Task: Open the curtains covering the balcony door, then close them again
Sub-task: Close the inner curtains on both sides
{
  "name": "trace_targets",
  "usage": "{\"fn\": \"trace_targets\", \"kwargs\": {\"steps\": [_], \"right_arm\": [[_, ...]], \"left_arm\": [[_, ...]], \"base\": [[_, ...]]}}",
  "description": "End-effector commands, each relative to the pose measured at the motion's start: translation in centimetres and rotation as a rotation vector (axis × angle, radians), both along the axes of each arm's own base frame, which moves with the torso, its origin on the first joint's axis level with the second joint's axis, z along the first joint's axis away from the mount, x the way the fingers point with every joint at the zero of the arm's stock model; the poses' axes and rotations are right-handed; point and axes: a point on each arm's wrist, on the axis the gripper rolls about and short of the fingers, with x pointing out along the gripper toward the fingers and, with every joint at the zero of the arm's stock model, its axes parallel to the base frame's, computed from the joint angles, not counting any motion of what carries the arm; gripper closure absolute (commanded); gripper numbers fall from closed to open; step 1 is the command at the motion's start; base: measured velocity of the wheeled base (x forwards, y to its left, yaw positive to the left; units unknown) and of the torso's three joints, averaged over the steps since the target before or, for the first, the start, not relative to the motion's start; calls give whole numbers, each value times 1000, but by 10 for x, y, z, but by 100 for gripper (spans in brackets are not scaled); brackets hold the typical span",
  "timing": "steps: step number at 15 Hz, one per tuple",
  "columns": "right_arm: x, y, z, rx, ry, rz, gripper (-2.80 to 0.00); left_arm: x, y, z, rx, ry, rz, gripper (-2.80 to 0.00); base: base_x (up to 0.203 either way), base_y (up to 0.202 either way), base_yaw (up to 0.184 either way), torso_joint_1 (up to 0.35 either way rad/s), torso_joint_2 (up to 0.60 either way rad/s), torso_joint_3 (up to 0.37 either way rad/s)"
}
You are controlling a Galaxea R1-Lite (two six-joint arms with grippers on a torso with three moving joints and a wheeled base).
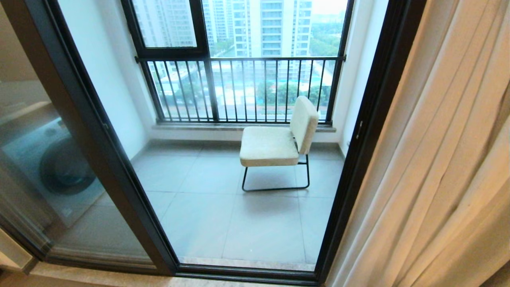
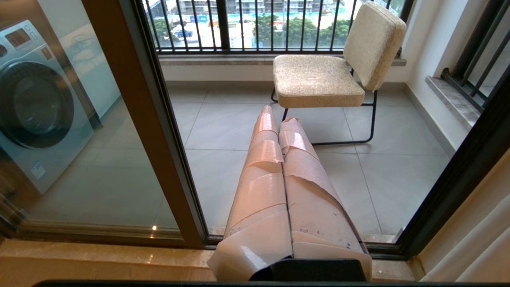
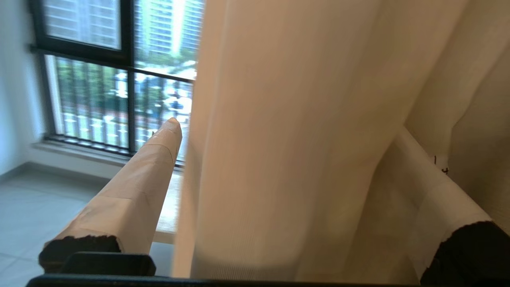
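cream curtains (image 3: 303,139) fold between spread right gripper (image 3: 295,151) fingers.

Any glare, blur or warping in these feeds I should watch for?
Head view: wide-angle bends the balcony door frame, daylight washes out the outside. Left wrist view: sharp, with reflections on the glass. Right wrist view: curtains between the open right gripper look soft.

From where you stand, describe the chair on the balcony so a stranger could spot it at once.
Look through the black-framed balcony door to the grey tiled floor beyond. Near the barred railing window stands a low chair. Its cream padded seat and back on a thin black wire frame set it apart from the pleated curtains hanging indoors.
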Motion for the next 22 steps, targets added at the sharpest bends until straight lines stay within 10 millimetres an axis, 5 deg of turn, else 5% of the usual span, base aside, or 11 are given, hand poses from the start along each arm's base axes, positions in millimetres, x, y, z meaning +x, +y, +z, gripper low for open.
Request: {"fn": "trace_targets", "kwargs": {"steps": [1,6,7,22], "right_arm": [[15,5,-7,-2,12,35,-280],[38,0,-14,-5,9,31,-280],[41,-1,-13,-6,0,32,0],[49,1,-19,7,24,46,0]], "left_arm": [[0,0,0,0,-1,1,0],[0,0,0,0,-1,0,0],[0,0,0,0,-1,0,0],[0,0,0,0,-1,-1,0]], "base": [[0,0,0,0,0,0],[0,0,0,0,0,0],[0,0,0,0,0,0],[0,0,0,0,0,0]]}}
